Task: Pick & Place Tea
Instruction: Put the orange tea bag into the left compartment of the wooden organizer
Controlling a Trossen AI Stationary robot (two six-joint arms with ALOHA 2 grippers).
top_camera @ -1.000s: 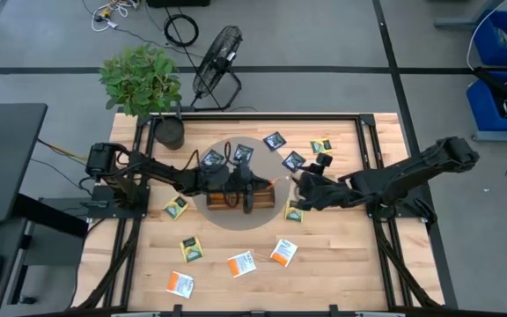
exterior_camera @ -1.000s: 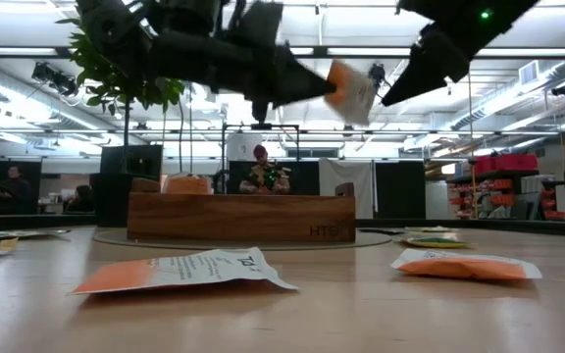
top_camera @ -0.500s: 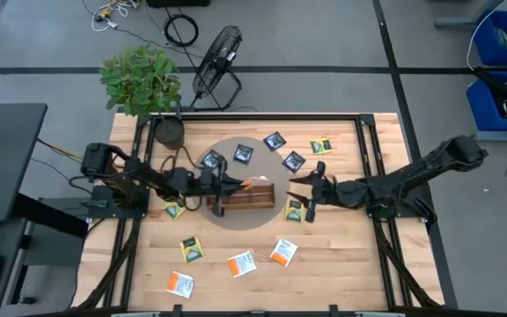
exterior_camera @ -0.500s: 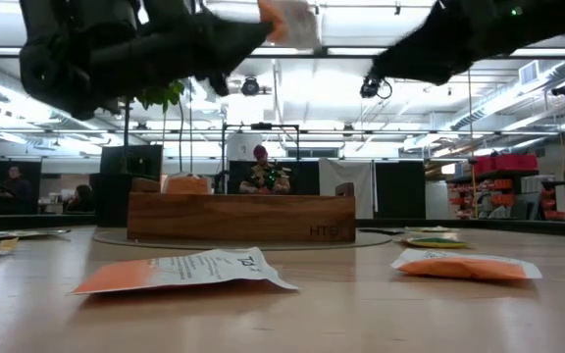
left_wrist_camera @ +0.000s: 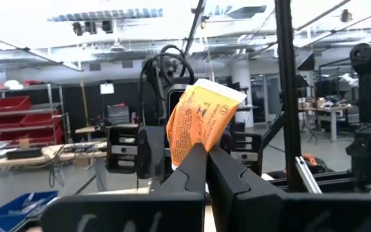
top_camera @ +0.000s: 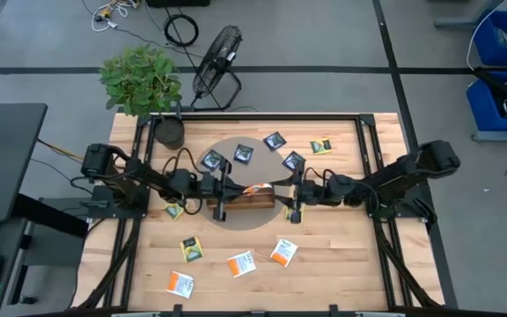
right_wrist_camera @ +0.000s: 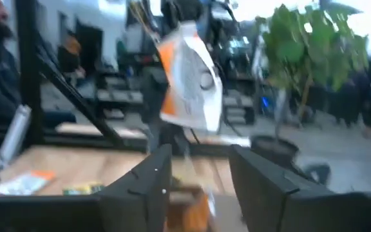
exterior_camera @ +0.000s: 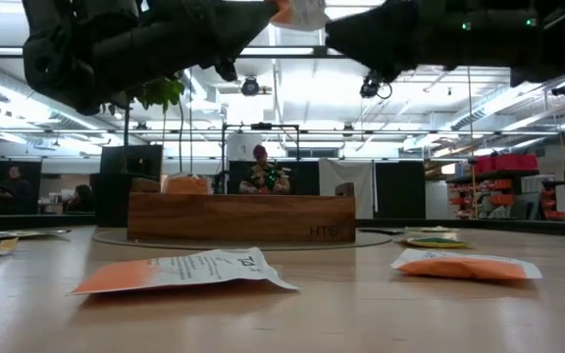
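Note:
An orange-and-white tea sachet hangs in the air over the brown wooden tray at the table's middle. My left gripper reaches in from the table's left and is shut on it. My right gripper comes level from the right, facing the sachet, and is open. In the right wrist view the sachet shows ahead of and above the spread fingers, apart from them. More sachets lie flat on the table around the tray. My left gripper pinches the sachet's lower end between its two fingers. The fingers come from the table's left, nearly level and tipped a little upward. The sachet stands up above the fingertips, leaning slightly, lifted clear of the tray and the table.
Dark navy sachets lie beyond the tray, yellow-green ones at both sides, and orange ones toward the near edge. A potted plant stands at the far left corner. A fan is on the floor beyond.
My left gripper has drawn back toward the table's left and tipped up a little, raising the sachet above the tray. My right gripper has swung up to level, risen a little and come in toward the sachet from the right.

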